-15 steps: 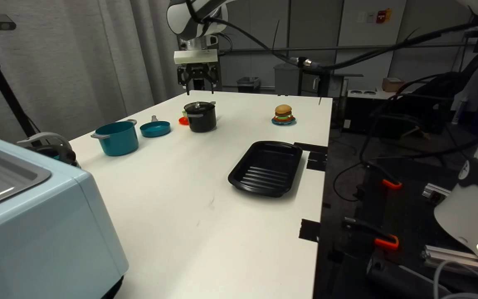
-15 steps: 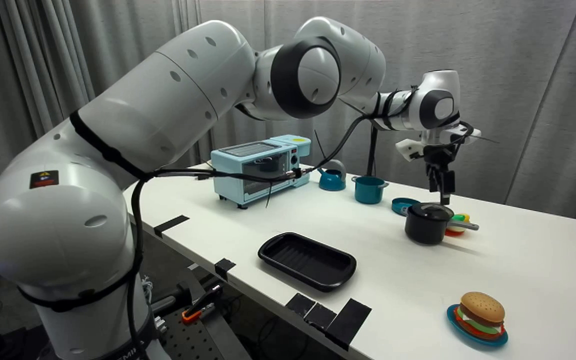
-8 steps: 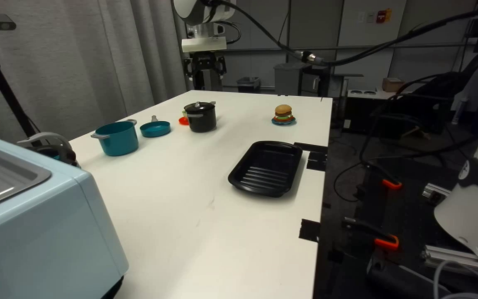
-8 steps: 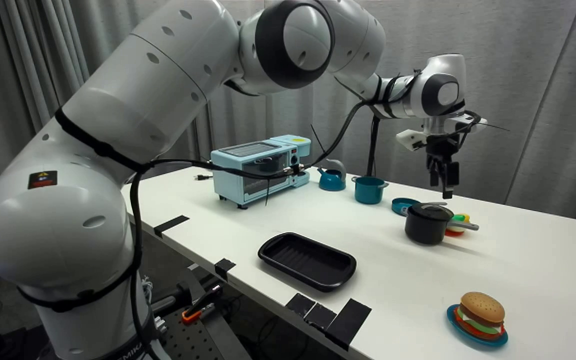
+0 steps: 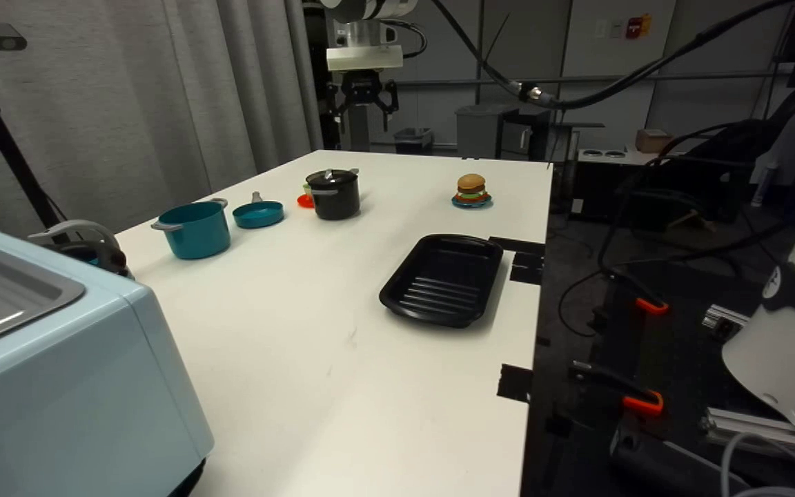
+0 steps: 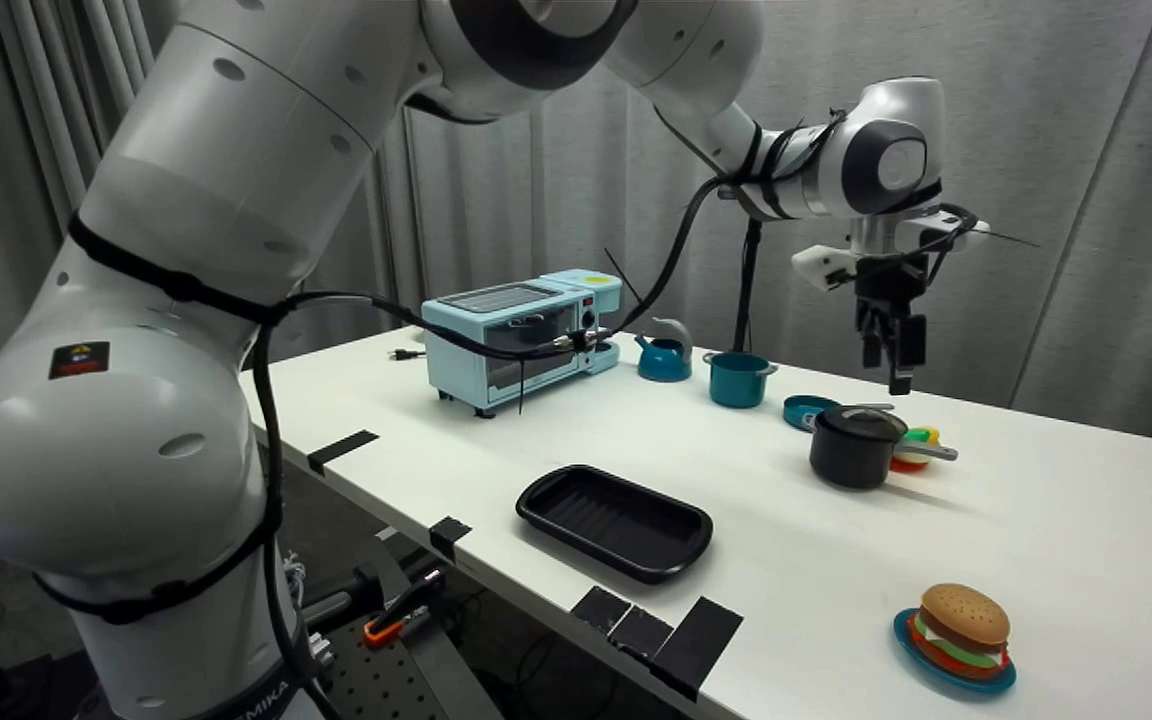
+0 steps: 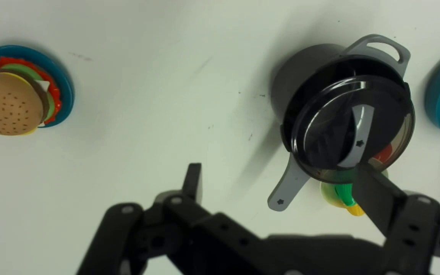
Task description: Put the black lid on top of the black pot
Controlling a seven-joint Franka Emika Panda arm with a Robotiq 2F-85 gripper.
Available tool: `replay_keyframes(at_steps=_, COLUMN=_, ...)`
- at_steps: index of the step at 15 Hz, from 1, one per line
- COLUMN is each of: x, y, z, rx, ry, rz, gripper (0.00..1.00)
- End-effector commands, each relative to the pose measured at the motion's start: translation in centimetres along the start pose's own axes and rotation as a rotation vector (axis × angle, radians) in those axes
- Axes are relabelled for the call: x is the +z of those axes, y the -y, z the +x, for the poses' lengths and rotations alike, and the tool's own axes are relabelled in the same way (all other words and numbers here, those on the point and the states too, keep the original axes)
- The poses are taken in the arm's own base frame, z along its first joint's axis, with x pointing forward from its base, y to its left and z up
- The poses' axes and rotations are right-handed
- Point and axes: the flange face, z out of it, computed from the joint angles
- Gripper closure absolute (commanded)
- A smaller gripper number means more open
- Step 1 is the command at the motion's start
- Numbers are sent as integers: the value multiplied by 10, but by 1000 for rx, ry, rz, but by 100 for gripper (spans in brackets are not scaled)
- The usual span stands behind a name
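Observation:
The black pot point(image 5: 337, 203) stands upright on the table, with a grey handle and grip; it also shows in an exterior view point(image 6: 848, 462) and the wrist view point(image 7: 294, 82). The black lid point(image 7: 330, 133), glossy and partly see-through with a grey knob, rests on the pot's top. In the wrist view it looks shifted to one side, with part of the pot's opening showing. It also shows in both exterior views point(image 5: 329, 178) point(image 6: 862, 423). My gripper point(image 5: 364, 127) is open and empty, above and apart from the lid; it also shows in an exterior view point(image 6: 891, 370) and the wrist view point(image 7: 278, 167).
A teal pot point(image 5: 199, 231) and a teal pan point(image 5: 259, 215) stand near the black pot. Colourful toy food point(image 6: 921, 450) lies right beside it. A black ridged pan point(image 6: 616, 522), a toy burger point(image 6: 964, 625), a blue toaster oven point(image 6: 511, 335) and a teal kettle point(image 6: 664, 360) are also on the table.
My gripper has risen away from the lid and shifted slightly sideways, staying open. The lid and the pot have not moved.

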Motion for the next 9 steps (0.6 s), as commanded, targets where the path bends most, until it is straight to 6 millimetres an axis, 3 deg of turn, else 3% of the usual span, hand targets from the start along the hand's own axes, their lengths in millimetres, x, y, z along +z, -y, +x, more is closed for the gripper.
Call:
replay_keyframes(at_steps=1, x=-2, y=-2, z=-1, rx=1, ry=2, rz=0, gripper=0)
replay_keyframes(at_steps=9, x=-1, y=-4, z=-2, rx=1, ry=4, rz=-1, gripper=0)
